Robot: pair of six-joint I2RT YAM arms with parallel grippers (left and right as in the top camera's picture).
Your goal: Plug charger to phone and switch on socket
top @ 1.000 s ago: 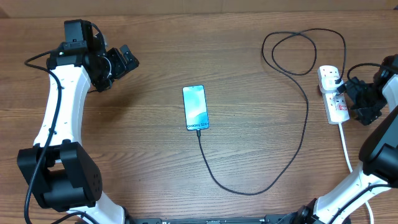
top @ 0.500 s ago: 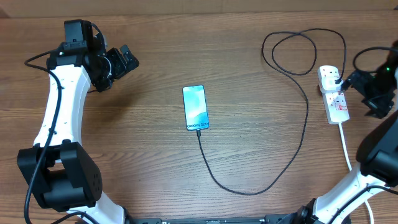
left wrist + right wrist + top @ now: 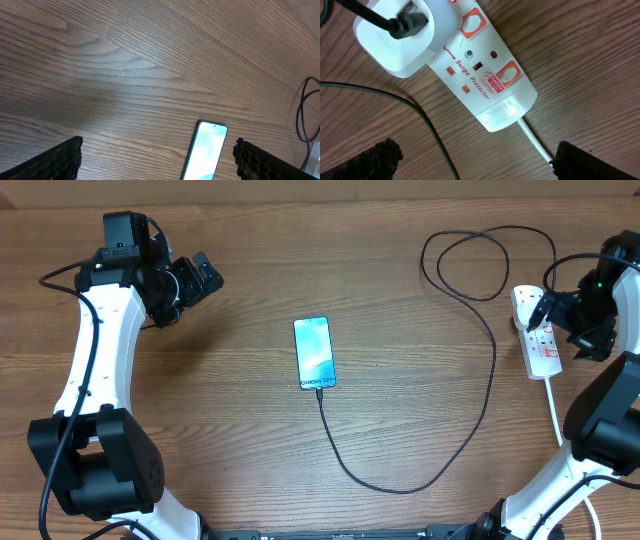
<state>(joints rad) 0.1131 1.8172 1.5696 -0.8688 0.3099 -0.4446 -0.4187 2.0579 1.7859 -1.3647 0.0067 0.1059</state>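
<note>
Right wrist view: right gripper (image 3: 475, 162) had its rough black fingers (image 3: 372, 160) spread wide, nothing between them. Directly beneath lay the socket (image 3: 475, 75), a glossy white rounded strip with orange-red rocker switches and red "Surge Protector" lettering. Its round white cord (image 3: 535, 142) left the near end. A blocky white adapter (image 3: 390, 37) sat in the far outlet, and the charger (image 3: 427, 122) ran from it as a thin black cable across the grain.

Left wrist view: left gripper (image 3: 162, 162) likewise wide apart and empty, above streaky brown wood.

Overhead: the phone (image 3: 314, 352), a slim dark-edged slab with a pale blue screen, lay flat near the middle of the table (image 3: 200, 430), well apart from both grippers. Cable tip met its lower edge, seemingly seated, though too small to confirm.
</note>
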